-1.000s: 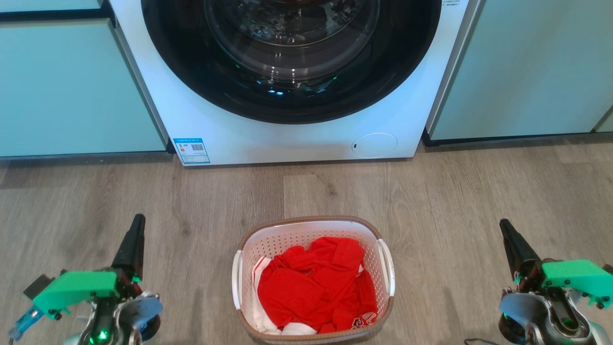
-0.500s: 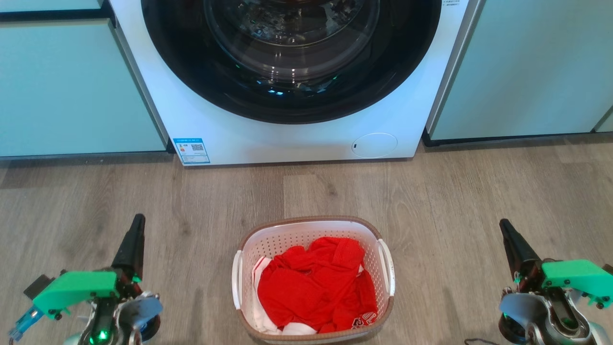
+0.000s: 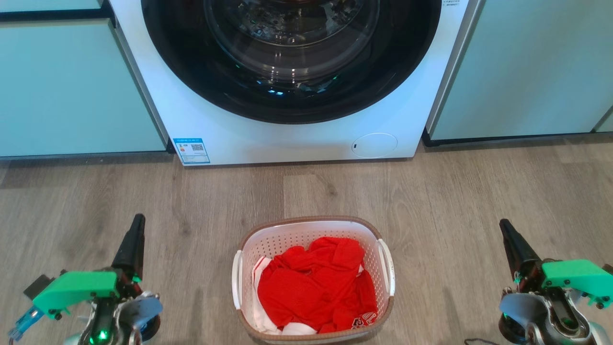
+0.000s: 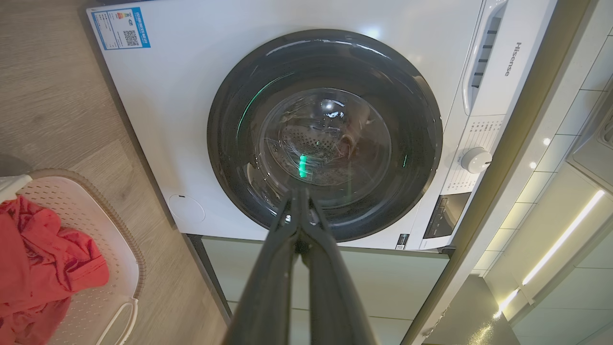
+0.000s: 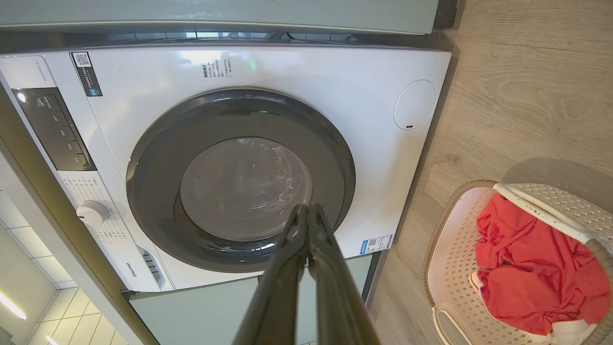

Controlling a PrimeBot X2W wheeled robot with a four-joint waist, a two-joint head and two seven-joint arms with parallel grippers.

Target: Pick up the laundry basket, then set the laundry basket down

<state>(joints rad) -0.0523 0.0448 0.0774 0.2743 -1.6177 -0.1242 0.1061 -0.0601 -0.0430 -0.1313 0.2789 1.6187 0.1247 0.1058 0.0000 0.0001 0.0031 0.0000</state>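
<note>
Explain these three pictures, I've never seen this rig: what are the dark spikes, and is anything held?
The wide picture comes from the robot's head, looking down at the wooden floor. The dark spikes are the ends of its two arms: the left pincer at lower left, the right pincer at lower right, both shut and holding nothing. Between them the laundry basket stands on the floor, red clothes inside, before a washing machine. The other two pictures come from wrist cameras looking along each pincer's fingers, so the room appears turned.

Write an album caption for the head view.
Laundry basket of red clothes on the wood floor before the washing machine, left pincer and right pincer shut on either side.
</note>
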